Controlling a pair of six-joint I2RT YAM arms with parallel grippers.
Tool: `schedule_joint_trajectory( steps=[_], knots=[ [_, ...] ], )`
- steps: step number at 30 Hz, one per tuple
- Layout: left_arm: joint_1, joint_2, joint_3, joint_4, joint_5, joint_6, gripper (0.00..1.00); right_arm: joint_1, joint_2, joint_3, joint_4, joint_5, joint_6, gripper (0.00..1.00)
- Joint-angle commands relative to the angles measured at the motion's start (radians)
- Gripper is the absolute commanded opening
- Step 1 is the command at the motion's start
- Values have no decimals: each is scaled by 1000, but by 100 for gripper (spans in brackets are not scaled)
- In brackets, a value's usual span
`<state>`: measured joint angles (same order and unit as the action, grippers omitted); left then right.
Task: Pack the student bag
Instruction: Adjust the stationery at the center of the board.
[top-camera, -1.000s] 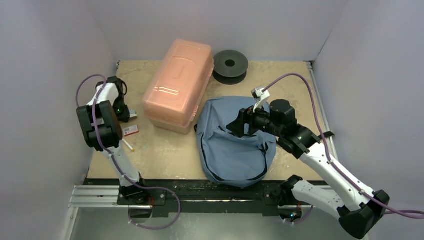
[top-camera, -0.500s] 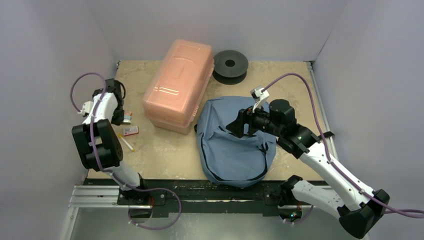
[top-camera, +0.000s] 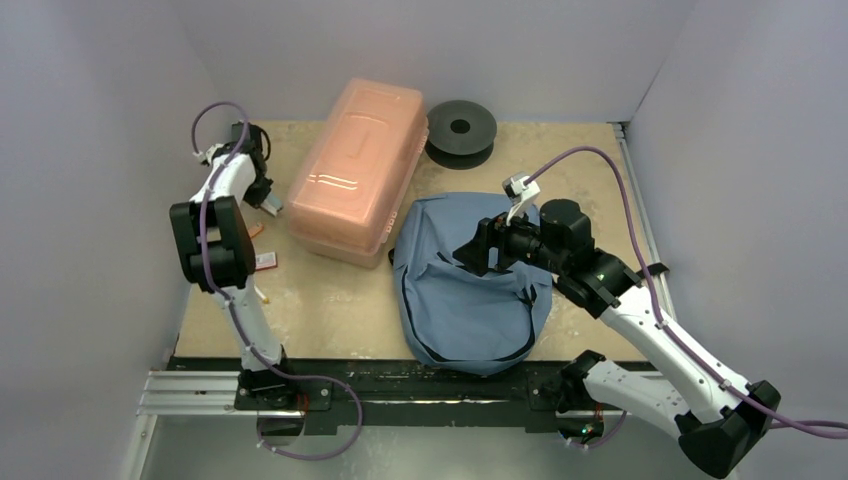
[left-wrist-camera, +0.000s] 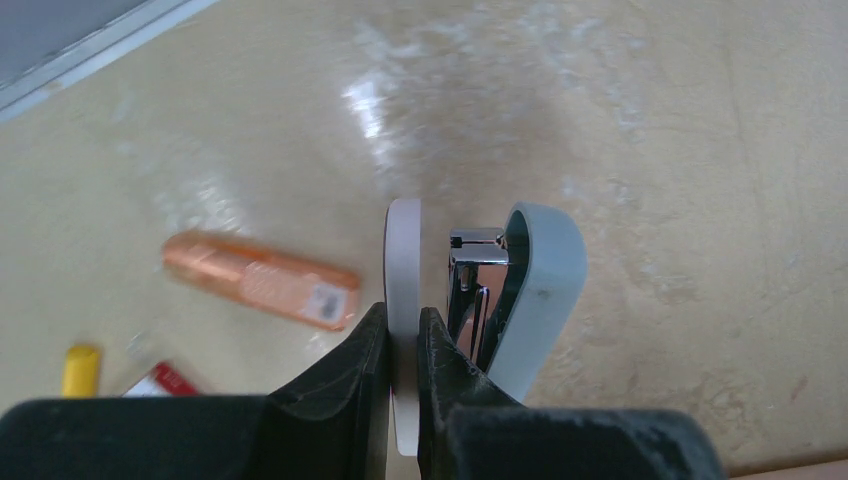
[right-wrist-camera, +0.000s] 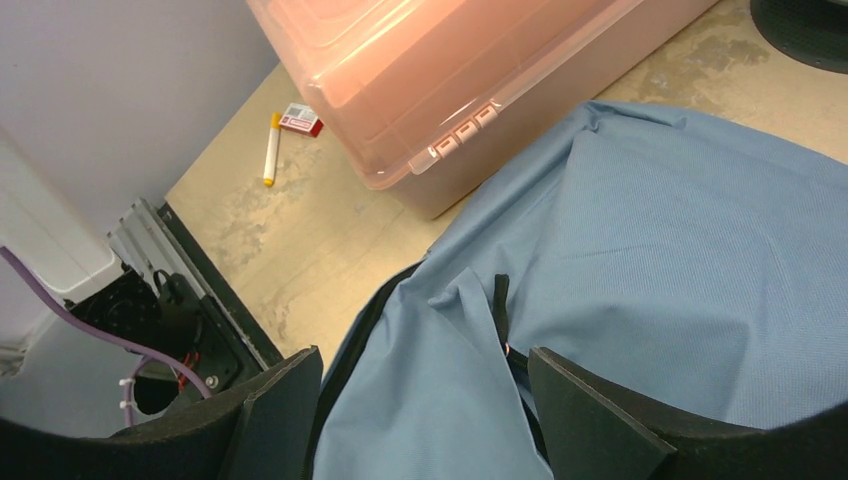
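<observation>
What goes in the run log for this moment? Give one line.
left gripper: shut on stapler, beside pink box | right gripper: open, above student bag | loose: orange marker on table

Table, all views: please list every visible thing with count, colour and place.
student bag: one, blue-grey, near right
box: one, translucent pink, left of the bag, farther back
spool: one, black, far edge, right of the box
stapler: one, white and grey-blue, in the left gripper
stick: one, orange, left side
marker: one, yellow and white, near left
small packet: one, red and white, by the marker
left gripper: one, black, shut on the stapler
right gripper: one, black, open above the bag
</observation>
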<state>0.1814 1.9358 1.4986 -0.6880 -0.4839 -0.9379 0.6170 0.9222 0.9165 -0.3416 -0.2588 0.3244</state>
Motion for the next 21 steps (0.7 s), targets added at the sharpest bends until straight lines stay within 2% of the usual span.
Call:
schedule_joint_trajectory(
  steps=[1, 3, 10, 15, 17, 21],
  knots=[
    [5, 158, 272, -161, 155, 159, 1, 7, -16, 38, 8, 13, -4, 79],
    [5, 196, 312, -199, 218, 152, 4, 6, -10, 42, 13, 9, -3, 80],
    [9, 131, 160, -87, 361, -13, 21, 7, -5, 49, 13, 2, -12, 79],
    [22, 108, 142, -118, 310, -90, 48, 6, -22, 37, 12, -5, -12, 80],
    [34, 105, 130, -121, 312, -93, 51, 7, -32, 32, 12, -7, -12, 79],
    [36, 63, 70, -65, 303, -94, 51, 7, -41, 27, 12, -8, -11, 80]
  ],
)
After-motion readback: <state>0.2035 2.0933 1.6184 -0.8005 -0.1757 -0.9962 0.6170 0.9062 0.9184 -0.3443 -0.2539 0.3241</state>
